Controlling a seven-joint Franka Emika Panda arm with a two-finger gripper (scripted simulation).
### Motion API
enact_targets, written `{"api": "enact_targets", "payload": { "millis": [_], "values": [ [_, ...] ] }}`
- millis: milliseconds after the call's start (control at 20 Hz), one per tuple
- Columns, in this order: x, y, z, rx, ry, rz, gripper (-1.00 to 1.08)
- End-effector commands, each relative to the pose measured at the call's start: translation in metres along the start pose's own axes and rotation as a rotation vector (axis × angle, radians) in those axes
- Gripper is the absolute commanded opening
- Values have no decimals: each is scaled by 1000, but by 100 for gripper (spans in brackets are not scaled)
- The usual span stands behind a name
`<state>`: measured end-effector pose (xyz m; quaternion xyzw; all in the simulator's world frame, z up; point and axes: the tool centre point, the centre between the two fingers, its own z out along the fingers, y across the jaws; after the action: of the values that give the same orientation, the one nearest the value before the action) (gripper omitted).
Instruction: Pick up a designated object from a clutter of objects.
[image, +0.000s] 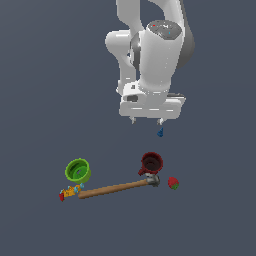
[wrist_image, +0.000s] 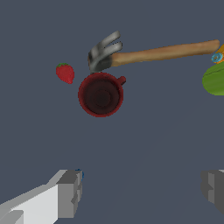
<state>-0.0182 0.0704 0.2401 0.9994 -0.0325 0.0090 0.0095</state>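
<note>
The tool (image: 146, 121) is wide open and holds nothing, though the tiny blue piece (image: 160, 132) sits right by one finger (wrist_image: 69, 192). Below lie one green cup (image: 78, 171), one red mug (image: 151, 163), one hammer (image: 117, 188), one berry (image: 173, 183) and one little toy (image: 70, 191).

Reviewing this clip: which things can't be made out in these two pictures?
- Blue piece: tiny in the exterior view; in the wrist view an end effector finger hides nearly all of it.
- Contact between finger and piece: cannot tell.
- Green cup: cut by the wrist view's edge.
- Multicoloured toy: too small for detail.
</note>
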Motion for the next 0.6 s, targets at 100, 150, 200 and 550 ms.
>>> {"api": "enact_targets", "payload": {
  "millis": [100,150,200,550],
  "values": [
    [-23,-33,43,-2,-2,20,100],
    [-30,-41,52,-2,-3,25,100],
    [-36,-48,61,-2,-4,29,100],
    [-82,-85,111,6,-10,54,100]
  ]
}}
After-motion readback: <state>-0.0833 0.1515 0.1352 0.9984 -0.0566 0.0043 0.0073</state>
